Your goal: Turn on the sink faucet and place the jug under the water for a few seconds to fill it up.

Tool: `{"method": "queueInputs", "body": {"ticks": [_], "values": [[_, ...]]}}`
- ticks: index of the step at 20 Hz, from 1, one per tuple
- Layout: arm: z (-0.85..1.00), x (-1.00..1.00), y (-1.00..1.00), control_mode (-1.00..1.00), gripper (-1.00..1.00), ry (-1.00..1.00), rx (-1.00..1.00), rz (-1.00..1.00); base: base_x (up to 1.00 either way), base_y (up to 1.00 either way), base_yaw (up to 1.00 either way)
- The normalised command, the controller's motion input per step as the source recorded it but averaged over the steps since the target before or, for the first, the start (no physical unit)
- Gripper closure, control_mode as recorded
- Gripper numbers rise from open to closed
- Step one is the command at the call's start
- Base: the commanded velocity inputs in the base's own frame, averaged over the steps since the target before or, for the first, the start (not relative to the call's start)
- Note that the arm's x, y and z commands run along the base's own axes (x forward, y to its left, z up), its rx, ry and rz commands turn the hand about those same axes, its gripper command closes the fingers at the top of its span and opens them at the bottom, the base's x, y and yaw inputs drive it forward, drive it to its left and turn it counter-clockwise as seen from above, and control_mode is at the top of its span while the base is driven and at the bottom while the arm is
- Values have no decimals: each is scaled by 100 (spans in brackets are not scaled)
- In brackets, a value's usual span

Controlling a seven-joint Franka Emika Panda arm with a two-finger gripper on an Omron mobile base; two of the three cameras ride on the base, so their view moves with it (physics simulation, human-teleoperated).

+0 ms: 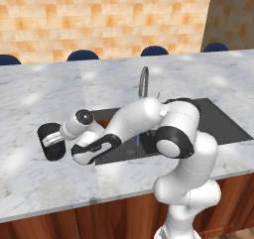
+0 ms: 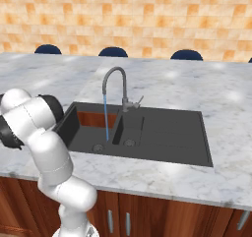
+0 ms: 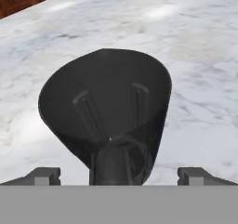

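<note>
You've got the jug [image 1: 51, 142] sitting on the marble counter [image 1: 39, 99], left of the sink [image 2: 162, 133] and well apart from the basin. In the left base view it's a black cylinder right at the end of the arm, w/ the hand pressed up close to its right side. The gripper [image 3: 119, 176] looks straight at it in the hand view: dark body fills the middle, loop handle [image 3: 118, 160] facing you, low and centred between the fingers [image 3: 44, 175]. Fingers are spread wide, one tip each side of the handle, neither touching it, nothing held. Jug looks upright on the counter, though the hand view is tilted so don't trust its angle.

Faucet [image 2: 117, 86] is a grey gooseneck behind the sink's middle divider, small lever sticking out on its right side in the right base view. Water [image 2: 106, 115] is running: thin light-blue stream drops straight from the spout into the left basin, landing near the drain. You can also see a bit of the stream in the left base view, just behind the arm's elbow.

Blue chair backs [image 2: 112, 51] line the far edge of the counter, in front of the orange tiled wall [image 2: 147, 14]
</note>
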Motion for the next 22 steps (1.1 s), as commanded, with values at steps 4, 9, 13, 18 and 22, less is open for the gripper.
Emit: {"method": "queueInputs", "body": {"ticks": [4,9,13,18,22], "values": [[-19,11,24,-100,100,6,0,5,0,0,0],[-14,2,17,-100,100,3,0,4,0,0,0],[-11,1,11,-100,100,5,0,2,0,0,0],[-19,1,12,-100,100,13,0,2,0,0,0],[-23,0,8,-100,100,9,0,1,0,0,0]]}}
